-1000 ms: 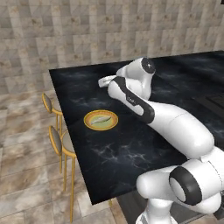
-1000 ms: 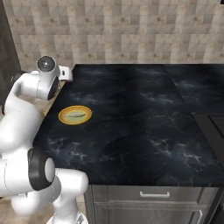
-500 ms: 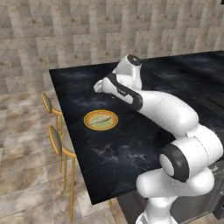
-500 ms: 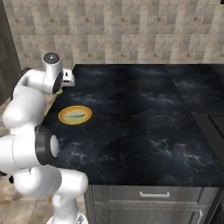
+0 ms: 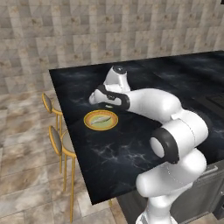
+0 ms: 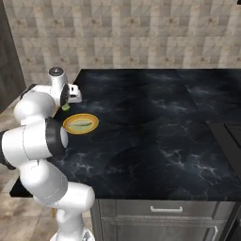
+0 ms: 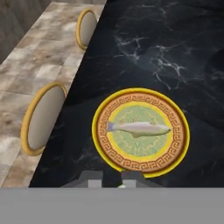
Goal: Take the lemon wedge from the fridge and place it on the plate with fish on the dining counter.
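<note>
The plate with fish (image 7: 141,131) is round and yellow with a patterned golden rim; it sits on the black marble dining counter (image 5: 131,148) near its stool-side edge. My gripper (image 7: 112,179) hovers by the plate's far rim, shut on the lemon wedge (image 7: 121,186), a tiny yellow-green sliver between the fingertips. From the right base view the wedge (image 6: 66,108) hangs under the hand (image 6: 71,94), just behind the plate (image 6: 81,124). In the left base view the gripper (image 5: 107,106) is at the plate's (image 5: 101,120) far edge. The fridge is out of view.
Two round-backed yellow stools (image 5: 56,141) (image 5: 47,103) stand along the counter's edge beside the plate, over a stone-tile floor. The wide counter top (image 6: 155,117) stretches right toward a dark inset (image 6: 228,136). A tiled wall (image 6: 141,33) stands behind.
The hand with the wedge has come down and closer to the plate's far edge while the arm's elbow swung round. The plate and the camera views have stayed put.
</note>
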Controlling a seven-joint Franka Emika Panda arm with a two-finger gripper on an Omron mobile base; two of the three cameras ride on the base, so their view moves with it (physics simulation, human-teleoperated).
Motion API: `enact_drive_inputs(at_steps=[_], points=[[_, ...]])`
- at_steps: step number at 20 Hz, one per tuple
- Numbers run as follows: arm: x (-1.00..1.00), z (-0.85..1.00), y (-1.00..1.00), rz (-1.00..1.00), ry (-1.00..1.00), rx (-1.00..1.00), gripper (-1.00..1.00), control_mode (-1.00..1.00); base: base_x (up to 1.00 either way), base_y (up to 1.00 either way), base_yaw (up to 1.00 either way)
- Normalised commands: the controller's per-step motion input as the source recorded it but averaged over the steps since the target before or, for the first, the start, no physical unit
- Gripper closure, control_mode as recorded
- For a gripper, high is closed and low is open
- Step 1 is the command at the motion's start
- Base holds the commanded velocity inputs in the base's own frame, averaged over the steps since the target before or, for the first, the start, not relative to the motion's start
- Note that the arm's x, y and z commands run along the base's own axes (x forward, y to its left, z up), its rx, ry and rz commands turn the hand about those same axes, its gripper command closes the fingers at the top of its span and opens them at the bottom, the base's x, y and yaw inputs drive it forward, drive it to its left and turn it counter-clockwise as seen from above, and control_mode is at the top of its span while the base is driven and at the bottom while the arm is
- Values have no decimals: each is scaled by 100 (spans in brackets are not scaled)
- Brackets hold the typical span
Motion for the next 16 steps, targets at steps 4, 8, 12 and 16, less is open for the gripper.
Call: enact_drive_inputs(at_steps=[4, 8, 12, 16], points=[[53, -27, 0, 0, 0, 0, 100, -100, 0, 0, 0], [39, -12, 0, 0, 0, 0, 100, -100, 0, 0, 0], [37, -23, 0, 0, 0, 0, 100, -100, 0, 0, 0], [22, -33, 0, 0, 0, 0, 100, -100, 0, 0, 0]])
